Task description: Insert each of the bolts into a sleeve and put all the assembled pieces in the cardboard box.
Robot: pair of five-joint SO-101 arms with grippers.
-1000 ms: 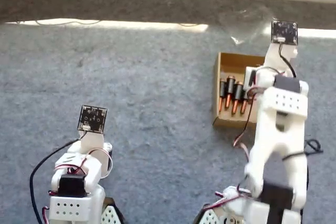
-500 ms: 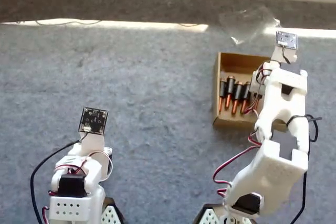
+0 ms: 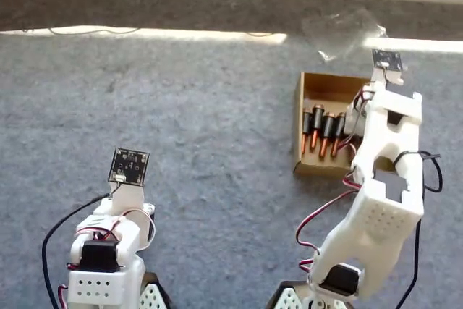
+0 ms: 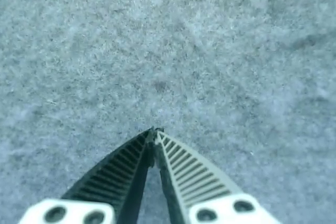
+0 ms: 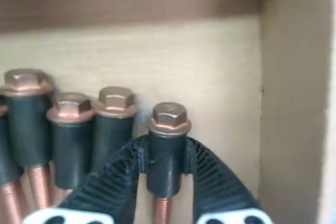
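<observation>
Five bolts [image 5: 115, 100] lie side by side inside the cardboard box [image 5: 286, 103]. Each one is pushed through a dark sleeve [image 5: 26, 129]. The right wrist view shows this up close. The right fingers [image 5: 166, 151] are slightly open around the sleeve of the end piece [image 5: 169, 119], the one nearest the box wall.

In the high view, the box sits on the grey table [image 3: 202, 142]. The right arm [image 3: 383, 179] covers one side of it, so the gripper is hidden there.

The left wrist view shows the left fingers [image 4: 155, 135] pressed tight together and holding nothing above the fuzzy table.

The bolts are shiny and copper-coloured, with six-sided heads. The sleeves are smooth and round. The fingers have ridges. A crinkly clear bag [image 3: 340, 34] lies beyond the box.
</observation>
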